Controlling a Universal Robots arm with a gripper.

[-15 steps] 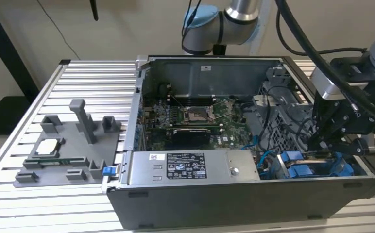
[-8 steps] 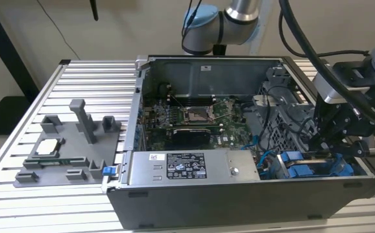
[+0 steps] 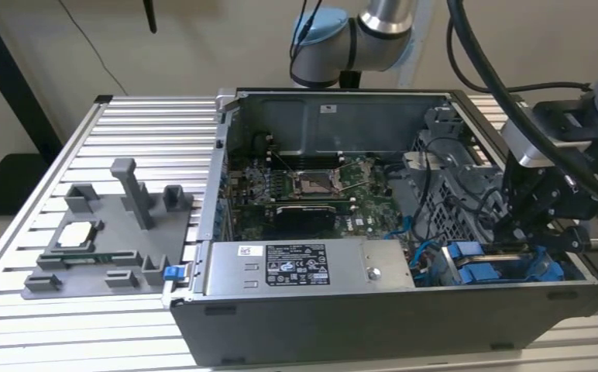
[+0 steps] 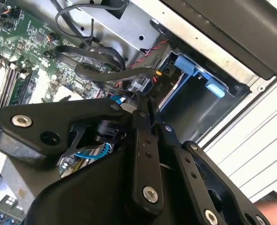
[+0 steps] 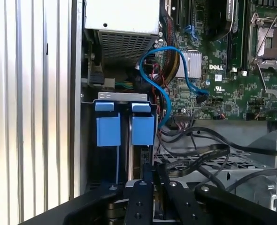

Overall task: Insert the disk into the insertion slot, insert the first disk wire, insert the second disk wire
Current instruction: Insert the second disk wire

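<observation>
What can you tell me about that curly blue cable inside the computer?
The blue cable is thin, round and glossy, like plastic-sheathed wire. In the first wrist view it loops over the green motherboard; one end meets a dark plug on the board, the other drops beside the blue drive-bay tabs, where its end is hidden.

A white label (image 3: pixel 297 266) with black print and small marks is sitting on the silver power-supply box (image 3: pixel 382 273) in the exterior view; its lines are showing too small to read. A pale sticker (image 3: pixel 327 109) is lying on the case's back wall (image 3: pixel 382 116), likewise illegible. In the first wrist view, white lettering (image 5: pixel 216 67) is standing on the green motherboard (image 5: pixel 232 96).
</observation>
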